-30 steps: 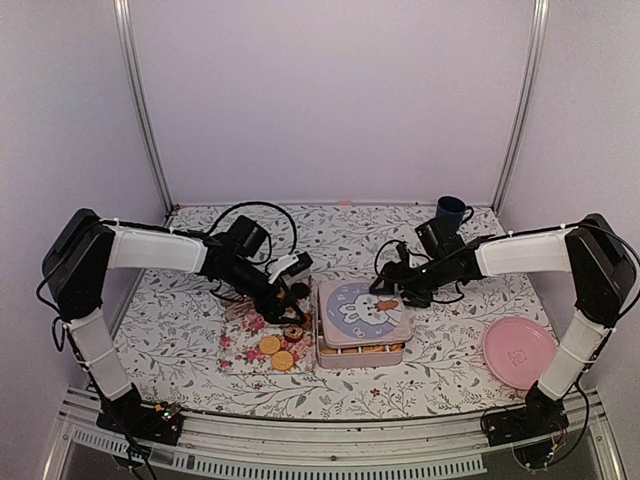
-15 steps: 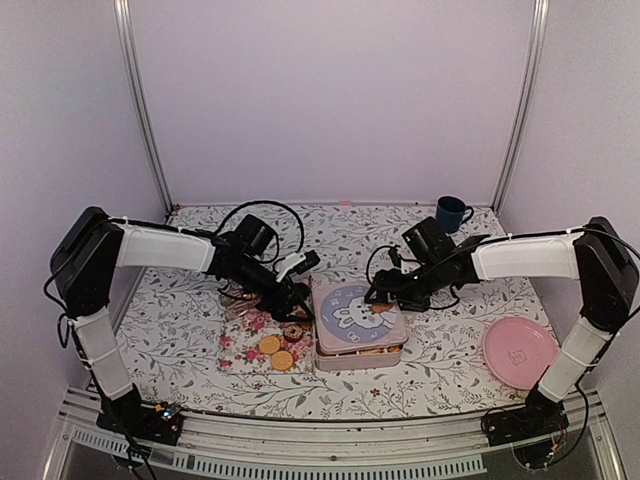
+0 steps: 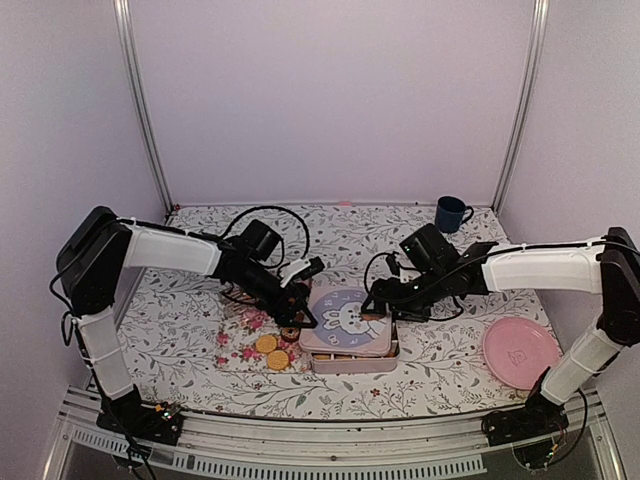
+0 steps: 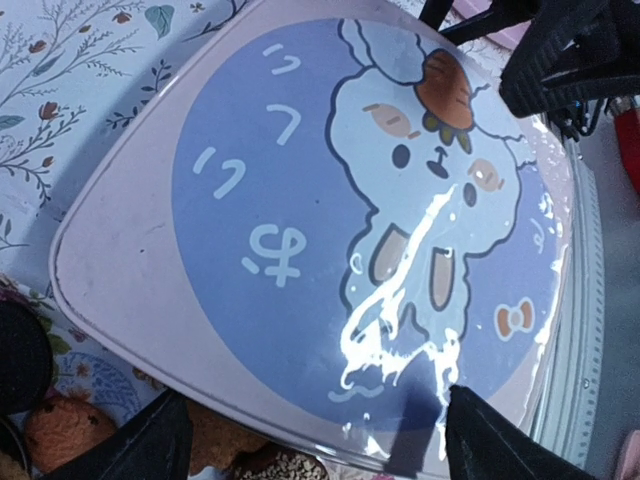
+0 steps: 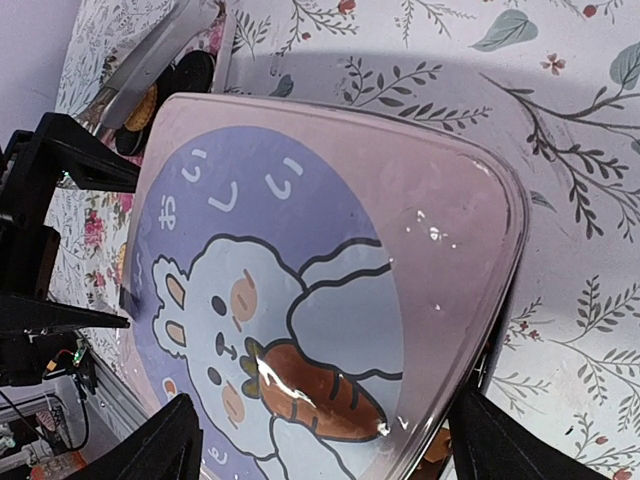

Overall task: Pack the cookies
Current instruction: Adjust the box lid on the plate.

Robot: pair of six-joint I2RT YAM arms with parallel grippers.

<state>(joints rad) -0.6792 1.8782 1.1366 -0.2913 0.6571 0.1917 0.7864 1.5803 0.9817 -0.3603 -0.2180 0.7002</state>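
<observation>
A pink tin stands mid-table, its rabbit-print lid lying a little askew on it. Golden cookies show under the lid's rim. More cookies lie on a floral napkin left of the tin, two golden and several darker. My left gripper is open at the lid's left edge; in the left wrist view its fingers straddle the rim over loose cookies. My right gripper is open at the lid's right edge, straddling the rim in its wrist view.
A large pink plate lies at the right front. A dark blue mug stands at the back right. A clear wrapper lies behind the napkin. The table has a floral cover.
The right arm has reached further toward the front and the left gripper has come in slightly closer. The lid and tin have shifted a little to the left between them.
</observation>
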